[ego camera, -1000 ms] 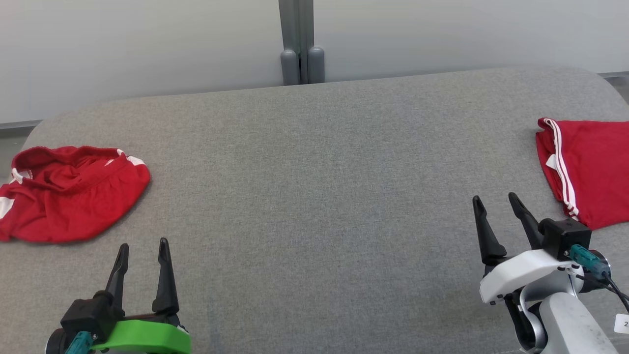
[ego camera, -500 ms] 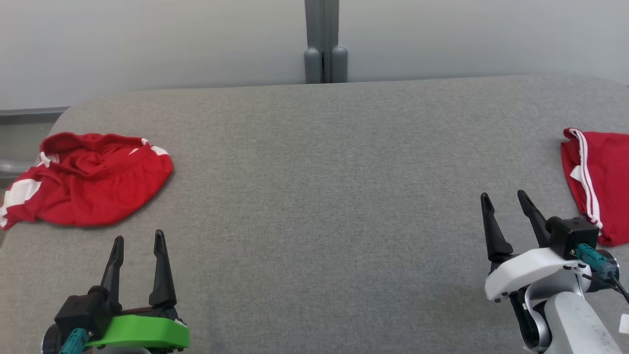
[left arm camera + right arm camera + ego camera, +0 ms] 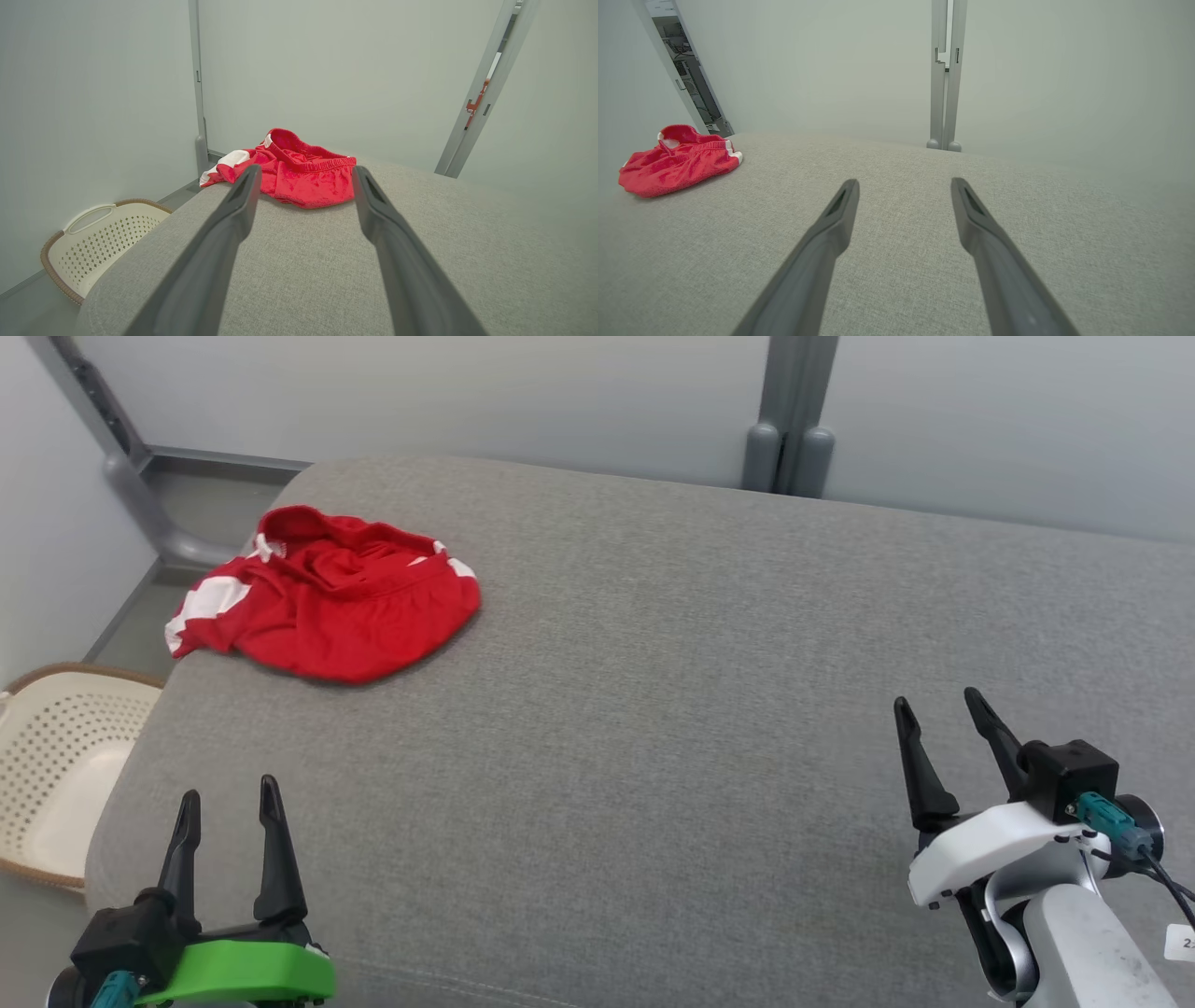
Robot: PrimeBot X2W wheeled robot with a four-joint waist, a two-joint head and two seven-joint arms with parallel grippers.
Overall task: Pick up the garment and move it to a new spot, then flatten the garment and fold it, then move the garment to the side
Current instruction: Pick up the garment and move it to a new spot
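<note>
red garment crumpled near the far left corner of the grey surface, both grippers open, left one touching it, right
No: the left gripper is not touching the red garment; the head view shows bare grey surface between them. The rest holds: crumpled near the far left corner, right gripper open too.

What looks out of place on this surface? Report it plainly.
The red garment lies crumpled in a heap near the far left corner of the grey padded surface, its white-patched end reaching the edge. Nothing looks spilled or damaged.
</note>
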